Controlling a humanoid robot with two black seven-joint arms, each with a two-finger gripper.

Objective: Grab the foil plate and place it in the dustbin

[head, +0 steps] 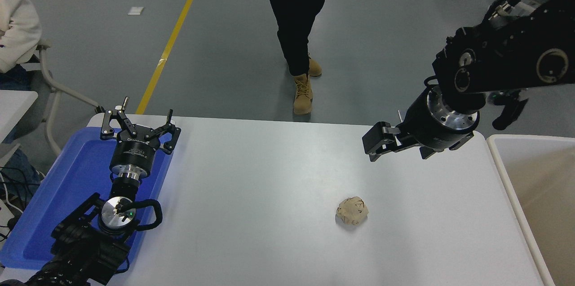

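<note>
The foil plate does not show in the head view. The dustbin [499, 160], with a thick off-white rim and a beige inside, stands at the table's right end, cut off by the picture's edge. The part of its inside that shows holds nothing I can see. My right gripper [375, 142] hangs over the table's far right part, left of the dustbin, pointing almost straight down. It is seen edge-on with nothing visible in it. My left gripper [138, 117] is parked at the lower left over the blue tray, open and empty.
A small crumpled beige paper ball [352, 210] lies on the white table [251, 187], below and left of my right gripper. A flat blue tray [76, 178] lies at the table's left end. A person's legs [298, 30] stand just beyond the far edge.
</note>
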